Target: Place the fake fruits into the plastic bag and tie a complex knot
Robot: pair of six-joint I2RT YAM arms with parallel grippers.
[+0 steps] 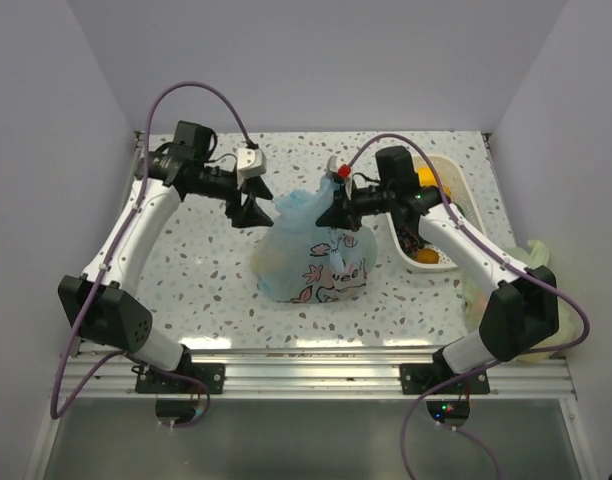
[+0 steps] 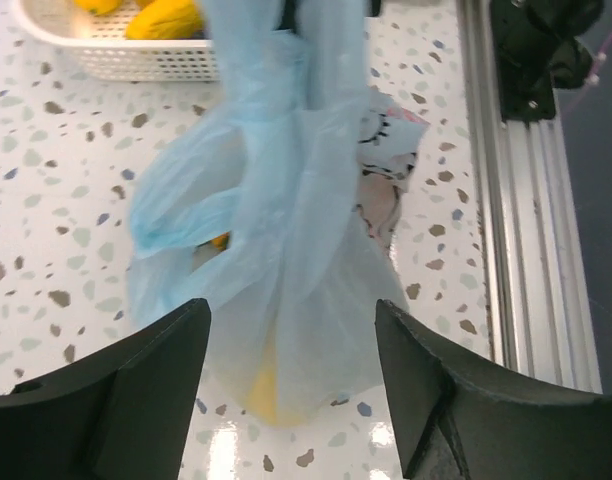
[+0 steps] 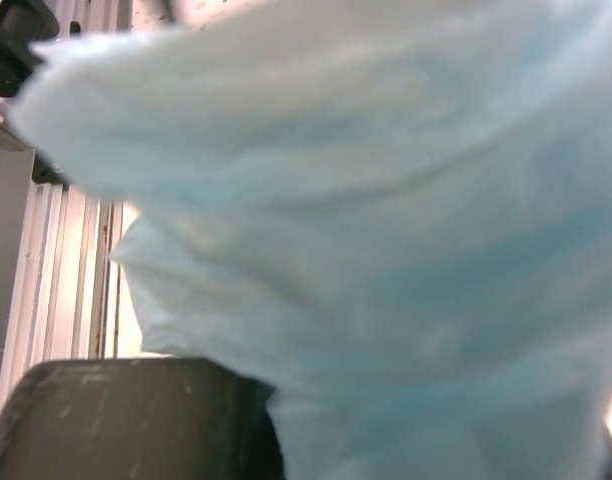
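The light-blue plastic bag (image 1: pixel 311 258) stands mid-table, printed side toward the arms, with its handle strips (image 1: pixel 298 204) drawn up between the two grippers. Seen from the left wrist, the strips (image 2: pixel 311 130) hang bunched and a yellow fake fruit (image 2: pixel 258 388) glows through the film. My left gripper (image 1: pixel 254 210) is open just left of the bag top, and nothing sits between its fingers (image 2: pixel 136 400). My right gripper (image 1: pixel 332 214) is shut on the plastic bag's upper right. Blue film fills its view above one dark finger (image 3: pixel 136 420). A knot cannot be made out.
A white slotted basket (image 1: pixel 448 190) stands at the right rear with orange and yellow fruits (image 1: pixel 423 256) in it; the left wrist view also shows the basket (image 2: pixel 116 58). A pale green bag (image 1: pixel 544 262) lies at the right edge. An aluminium rail (image 1: pixel 316 375) runs along the near edge.
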